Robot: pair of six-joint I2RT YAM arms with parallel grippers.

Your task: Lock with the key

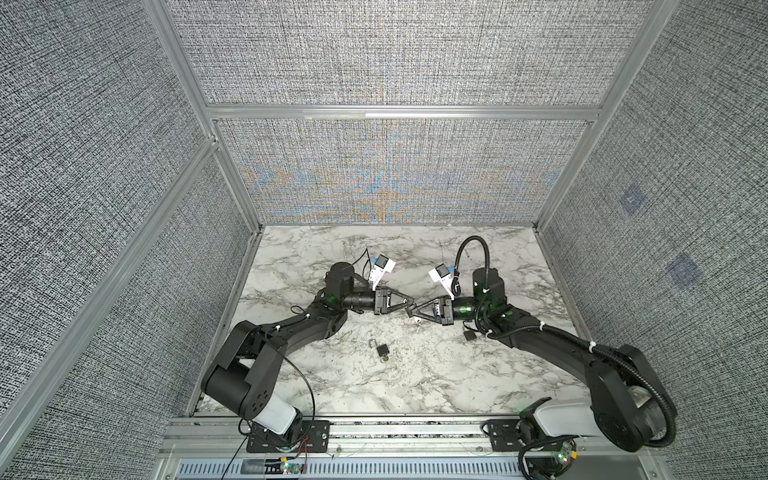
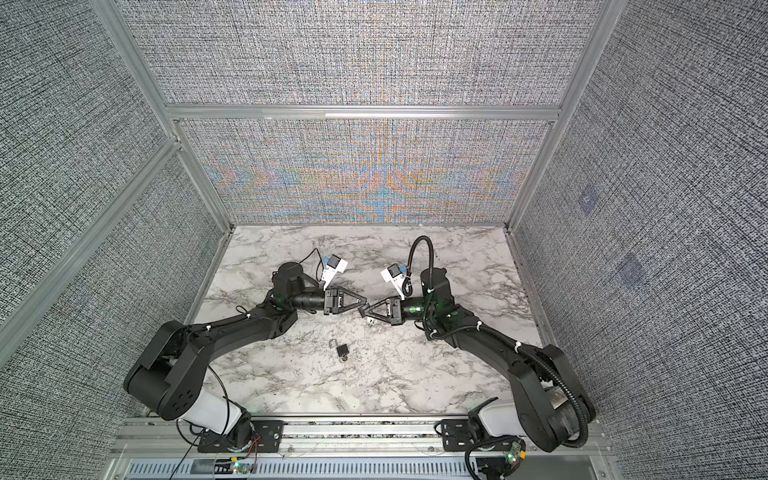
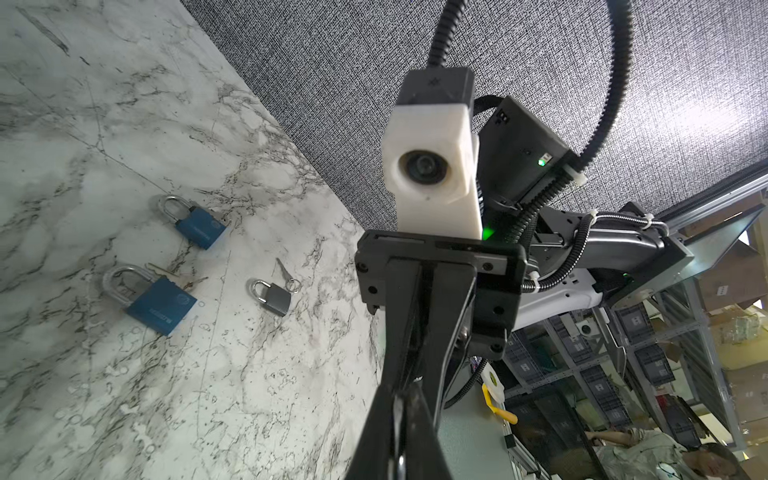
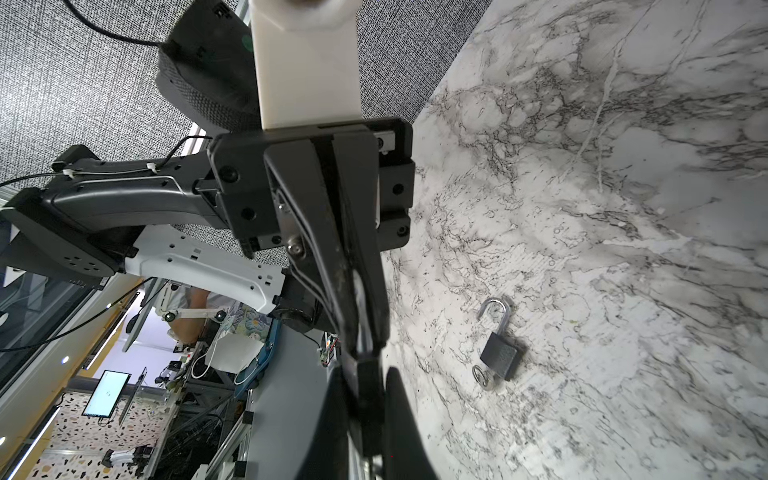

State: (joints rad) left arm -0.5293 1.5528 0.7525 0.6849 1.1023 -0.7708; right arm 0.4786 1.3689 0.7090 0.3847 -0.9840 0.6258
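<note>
- Nearest you, the open padlock (image 1: 381, 349) lies flat on the marble table (image 1: 316, 257). Its shackle is swung out, a key ring (image 4: 482, 376) sits at its base, and nothing touches it.
- Just beyond, by your right arm, a second grey padlock (image 3: 272, 294) lies with its own key (image 3: 286, 274) beside it. A blue padlock (image 3: 201, 224) and a bigger blue padlock (image 3: 156, 305) show only in the left wrist view. Reach for any of these and you work the wrong lock.
- Mid-table, above the surface, your left gripper (image 1: 409, 302) and right gripper (image 1: 414, 313) meet tip to tip, each with its fingers pressed together. A small pale thing (image 1: 415, 320) shows at the right tips. It may be pinched there, but I cannot tell.
- Tips this close can knock together, and anything passed between them could slip and fall.
- The open padlock looks light. Press its shackle off-centre and it will likely skid or spin.
</note>
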